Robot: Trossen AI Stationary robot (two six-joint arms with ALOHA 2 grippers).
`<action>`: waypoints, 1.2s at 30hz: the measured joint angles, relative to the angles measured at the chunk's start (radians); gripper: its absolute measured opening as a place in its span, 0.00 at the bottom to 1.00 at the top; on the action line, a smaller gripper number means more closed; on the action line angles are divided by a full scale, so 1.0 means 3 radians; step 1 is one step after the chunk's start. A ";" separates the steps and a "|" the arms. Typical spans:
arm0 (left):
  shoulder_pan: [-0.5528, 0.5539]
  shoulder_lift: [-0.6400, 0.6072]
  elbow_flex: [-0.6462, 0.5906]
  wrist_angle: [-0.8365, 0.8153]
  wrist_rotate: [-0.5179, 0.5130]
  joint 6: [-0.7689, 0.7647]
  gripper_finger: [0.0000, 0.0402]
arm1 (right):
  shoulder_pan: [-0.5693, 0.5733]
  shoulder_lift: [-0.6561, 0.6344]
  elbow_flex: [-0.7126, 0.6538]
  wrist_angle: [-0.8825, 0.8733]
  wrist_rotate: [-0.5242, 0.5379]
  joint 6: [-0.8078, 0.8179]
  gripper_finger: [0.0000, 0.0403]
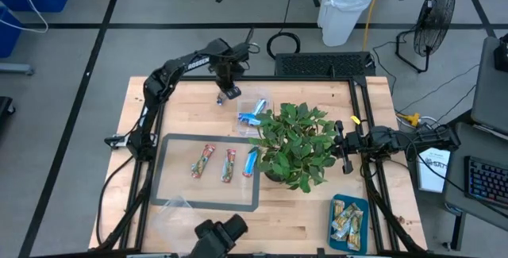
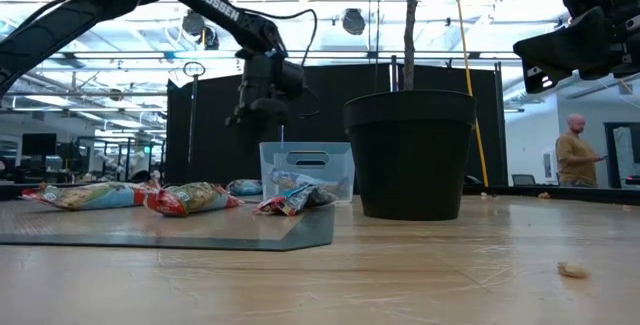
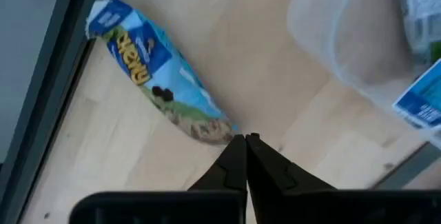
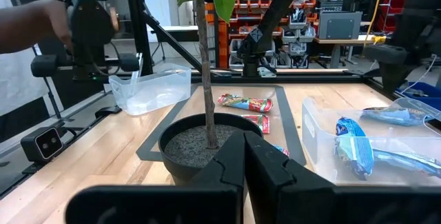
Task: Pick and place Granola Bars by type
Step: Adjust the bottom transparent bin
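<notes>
My left pincer point(image 3: 245, 140) hung above the far side of the bench point(image 1: 190, 99), fingers pressed together and holding nothing, its tips just off the end of a loose blue bar point(image 3: 158, 79) lying flat beside the clear tub point(image 1: 255, 113) where blue ones were gathered. I judged it the next to sort. Red-and-tan bars point(image 1: 216, 163) lay on the grey mat point(image 1: 168, 177); green ones sat in the teal tray point(image 1: 355, 202). My right pincer point(image 4: 245, 148), also closed and empty, waited to the right of the potted plant point(image 1: 295, 143).
</notes>
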 joint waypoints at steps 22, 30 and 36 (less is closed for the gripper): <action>-0.0214 -0.0003 -0.0256 0.2865 0.0194 -0.0381 0.00 | -0.0001 0.0000 0.0000 0.0000 0.0000 0.0001 0.00; -0.0077 -0.0310 -0.1300 0.4032 0.0200 -0.0691 0.00 | -0.0001 -0.0001 0.0000 0.0000 -0.0001 0.0000 0.00; -0.0084 -0.0914 -0.2102 0.4257 -0.0173 -0.0898 0.00 | 0.0000 -0.0001 0.0000 0.0000 0.0000 -0.0001 0.00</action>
